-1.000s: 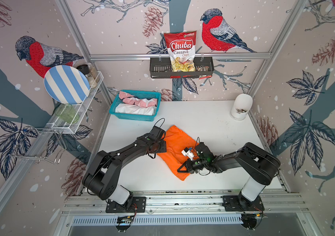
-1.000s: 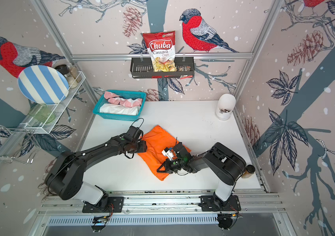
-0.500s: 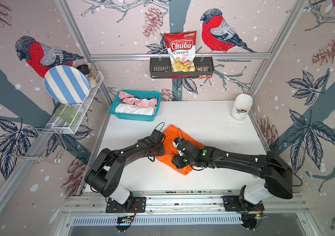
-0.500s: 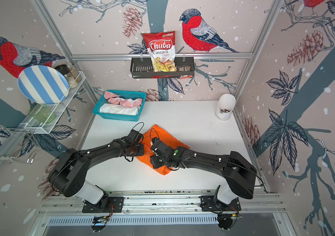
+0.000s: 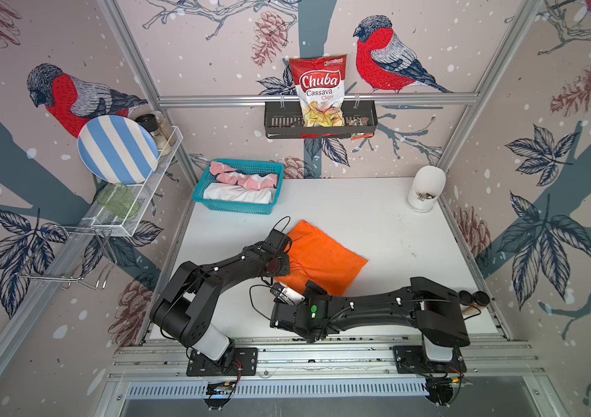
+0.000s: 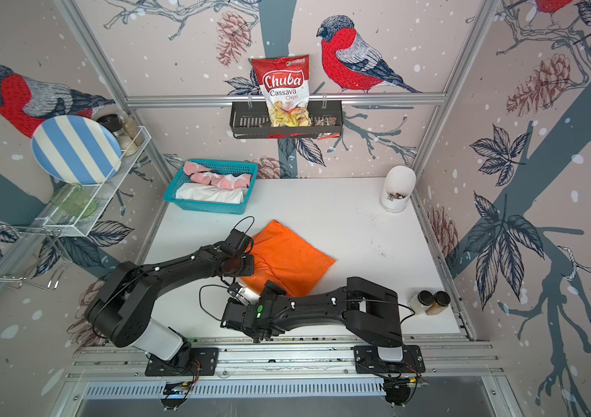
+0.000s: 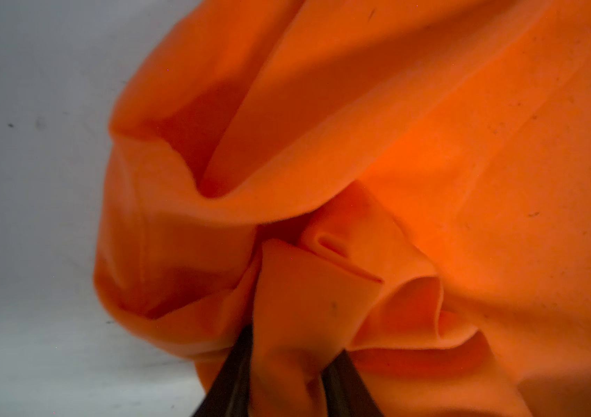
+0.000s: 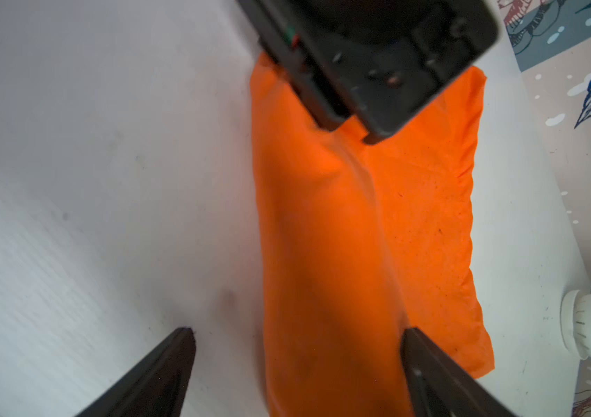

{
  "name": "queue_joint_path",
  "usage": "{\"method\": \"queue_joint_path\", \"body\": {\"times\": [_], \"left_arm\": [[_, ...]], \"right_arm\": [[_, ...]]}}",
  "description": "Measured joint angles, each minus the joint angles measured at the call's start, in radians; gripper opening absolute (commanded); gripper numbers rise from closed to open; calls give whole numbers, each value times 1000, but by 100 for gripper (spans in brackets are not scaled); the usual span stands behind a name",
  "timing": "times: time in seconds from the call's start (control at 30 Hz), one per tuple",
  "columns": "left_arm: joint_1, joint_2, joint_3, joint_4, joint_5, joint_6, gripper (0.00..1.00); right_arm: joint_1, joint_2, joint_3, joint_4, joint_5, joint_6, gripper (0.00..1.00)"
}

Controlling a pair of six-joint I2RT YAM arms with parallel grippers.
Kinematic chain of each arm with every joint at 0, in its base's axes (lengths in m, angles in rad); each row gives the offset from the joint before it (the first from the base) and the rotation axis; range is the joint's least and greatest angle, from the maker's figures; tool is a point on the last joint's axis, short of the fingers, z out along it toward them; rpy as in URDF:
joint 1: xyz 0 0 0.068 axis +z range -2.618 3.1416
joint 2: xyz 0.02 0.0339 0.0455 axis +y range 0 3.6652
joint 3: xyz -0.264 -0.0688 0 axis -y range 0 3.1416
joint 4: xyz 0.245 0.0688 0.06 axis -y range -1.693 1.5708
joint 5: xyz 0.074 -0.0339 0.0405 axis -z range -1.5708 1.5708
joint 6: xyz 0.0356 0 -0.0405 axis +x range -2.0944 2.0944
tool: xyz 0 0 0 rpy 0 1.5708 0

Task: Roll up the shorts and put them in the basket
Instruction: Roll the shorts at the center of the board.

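**Orange shorts** (image 5: 322, 254): one pair, lying folded into a rough rectangle on the white table (image 5: 387, 224). It is sitting diagonally around the middle, slightly toward the near left, and showing in both top views (image 6: 288, 256). The cloth is lying mostly flat, bunching only at its left edge, and is not yet rolled.

**Left gripper** (image 7: 294, 346): reaching in from the near left and sitting at the left edge of the orange shorts. Its dark fingers (image 7: 348, 393) are pinching a crumpled fold of orange cloth between them.

**Right gripper** (image 8: 295, 337): hanging at the near end of the orange shorts, holding nothing. Its fingers (image 8: 156, 372) are standing spread wide, one over bare table and one over the cloth. Whether either is touching down cannot be told.

**Teal basket** (image 5: 236, 210): sitting at the far left corner of the table, well apart from the orange pair. It is holding the pink printed shorts (image 5: 241, 179) on its far side and the white shorts (image 5: 236, 195) on its near side. Both are bundled and touching each other.

**White cup** (image 5: 425, 187): standing at the far right of the table.

**Two spice jars** (image 6: 429, 301): standing at the near right edge.

**Chips bag** (image 5: 317, 90): standing in a black rack (image 5: 276, 124) on the far wall.

**Striped plate** (image 5: 117, 150): leaning on the wire shelf (image 5: 164, 162) on the left wall.
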Motion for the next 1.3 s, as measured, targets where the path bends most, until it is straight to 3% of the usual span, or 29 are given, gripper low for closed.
{"method": "queue_joint_path", "body": {"times": [0.17, 0.27, 0.37, 0.5, 0.63, 0.77, 1.17, 1.3], "left_arm": [[0, 0, 0, 0, 2, 1, 32], [0, 4, 0, 3, 2, 6, 32], [0, 10, 2, 10, 7, 18, 32], [0, 23, 16, 11, 8, 27, 36], [2, 36, 50, 9, -4, 45, 57], [25, 0, 91, -9, -34, 59, 69], [100, -288, 83, -147, -95, 58, 75], [100, -369, -11, -129, -3, 5, 79]], "right_arm": [[-8, 83, -42, 29, 73, -22, 79], [-23, 98, -65, 70, 121, -24, 51], [-47, 89, -93, 95, 91, -35, 25], [-88, 14, -120, 126, -39, -42, 9], [-156, -82, -151, 174, -280, 10, 6], [-242, -150, -206, 279, -554, 106, 6], [-517, -129, -464, 785, -1199, 401, 8], [-581, -92, -537, 975, -1340, 494, 7]]}}
